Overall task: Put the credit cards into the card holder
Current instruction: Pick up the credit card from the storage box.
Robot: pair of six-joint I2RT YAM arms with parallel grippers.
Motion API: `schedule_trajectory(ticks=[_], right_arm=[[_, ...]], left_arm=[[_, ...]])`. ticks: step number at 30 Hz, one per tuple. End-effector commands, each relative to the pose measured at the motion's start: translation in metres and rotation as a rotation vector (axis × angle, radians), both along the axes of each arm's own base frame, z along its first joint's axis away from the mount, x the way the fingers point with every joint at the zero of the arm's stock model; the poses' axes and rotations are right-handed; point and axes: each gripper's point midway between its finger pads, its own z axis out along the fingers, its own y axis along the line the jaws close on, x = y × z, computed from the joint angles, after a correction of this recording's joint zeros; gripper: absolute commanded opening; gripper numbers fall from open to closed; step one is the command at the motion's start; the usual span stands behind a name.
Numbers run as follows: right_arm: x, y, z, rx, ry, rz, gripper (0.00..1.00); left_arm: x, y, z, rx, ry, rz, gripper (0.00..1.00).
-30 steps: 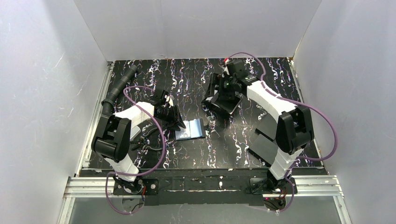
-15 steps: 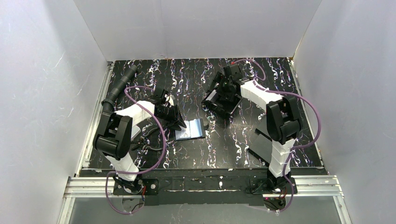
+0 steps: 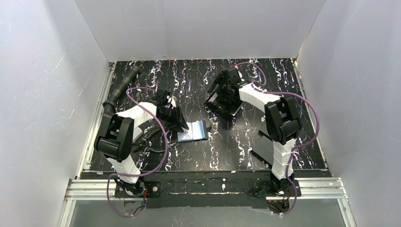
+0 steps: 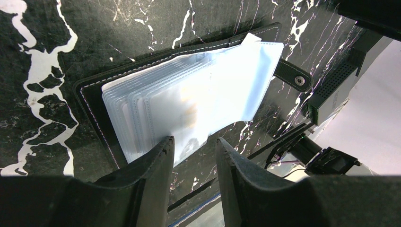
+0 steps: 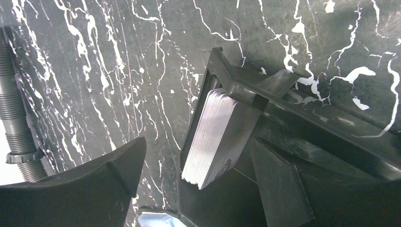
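Partly, the card holder point(image 4: 189, 94) sits hidden behind the left hand point(image 4: 194, 142).

We show the left arm point(image 3: 135, 113) folded low, its left gripper point(image 4: 194, 140) tilted downward, jaws a narrow gap apart. The right arm point(image 3: 257, 97) reaches forward, its right gripper point(image 5: 198, 142) spread wide.

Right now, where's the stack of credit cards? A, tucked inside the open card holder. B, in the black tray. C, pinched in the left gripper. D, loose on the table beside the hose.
B: the right wrist view shows the stack of cards leaning on edge inside the black tray.
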Motion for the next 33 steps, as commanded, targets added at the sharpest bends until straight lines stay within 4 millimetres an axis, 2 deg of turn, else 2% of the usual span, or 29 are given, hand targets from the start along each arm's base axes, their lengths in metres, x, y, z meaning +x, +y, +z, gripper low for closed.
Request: schedule_trajectory(ticks=[1, 9, 15, 23, 28, 33], right_arm=[[0.006, 0.003, -0.003, -0.010, -0.018, -0.040, 0.89], [0.008, 0.009, -0.012, 0.020, -0.008, -0.048, 0.85], [0.010, 0.013, -0.011, 0.046, -0.013, -0.051, 0.81], [0.012, 0.013, -0.003, 0.062, -0.033, -0.061, 0.63], [0.013, 0.011, 0.001, 0.056, -0.042, -0.069, 0.61], [0.013, 0.010, -0.002, 0.054, -0.037, -0.071, 0.54]], left_arm=[[0.001, 0.008, -0.009, 0.044, -0.005, -0.005, 0.37], [0.002, 0.007, -0.010, 0.041, -0.007, -0.006, 0.37], [0.001, 0.006, -0.010, 0.037, -0.007, -0.006, 0.37], [0.001, 0.006, -0.010, 0.033, -0.010, -0.005, 0.37], [0.001, 0.006, -0.010, 0.032, -0.012, -0.006, 0.37], [0.001, 0.006, -0.010, 0.031, -0.010, -0.005, 0.37]])
